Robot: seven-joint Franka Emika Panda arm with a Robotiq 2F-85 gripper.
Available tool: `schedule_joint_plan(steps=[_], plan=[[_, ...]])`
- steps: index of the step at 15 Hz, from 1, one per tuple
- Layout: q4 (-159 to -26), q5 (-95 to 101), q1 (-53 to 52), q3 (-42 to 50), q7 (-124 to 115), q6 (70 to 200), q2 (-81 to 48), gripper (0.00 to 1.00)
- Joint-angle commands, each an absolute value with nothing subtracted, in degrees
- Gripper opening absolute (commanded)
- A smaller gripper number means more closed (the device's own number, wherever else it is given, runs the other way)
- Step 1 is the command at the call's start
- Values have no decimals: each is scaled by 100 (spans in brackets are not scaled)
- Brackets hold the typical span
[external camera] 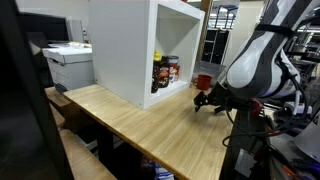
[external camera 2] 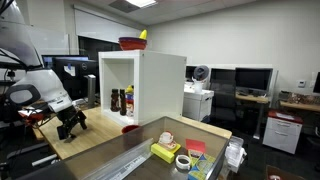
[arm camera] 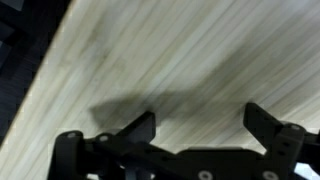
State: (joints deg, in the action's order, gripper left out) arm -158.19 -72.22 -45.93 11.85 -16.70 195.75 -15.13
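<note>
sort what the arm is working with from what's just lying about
In hand:
- gripper, open, just above the table
- red cup, the nearest thing to it

Lying about:
- bottles inside the white box
- red bowl on top of the box
- printer behind the table

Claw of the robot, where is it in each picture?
In an exterior view: claw right of middle, just above the wooden table, beside the white cupboard.
In an exterior view: claw far left, above the wooden table.
Wrist view: claw open, along the bottom edge.
Shared landmark: the wooden table.
</note>
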Motion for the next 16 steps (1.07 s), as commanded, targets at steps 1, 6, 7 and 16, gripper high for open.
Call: schedule_joint_plan(steps=[1, 6, 7, 16], plan=[[-15819, -7222, -4593, 1185, -1670, 19575, -1513, 100], [-15819, -7222, -4593, 1185, -1670, 19575, -1514, 100], [-15819, -7222, -4593, 1185, -1670, 19575, -1514, 100], [-15972, -7359, -4779, 995, -1763, 19759, -1355, 100]])
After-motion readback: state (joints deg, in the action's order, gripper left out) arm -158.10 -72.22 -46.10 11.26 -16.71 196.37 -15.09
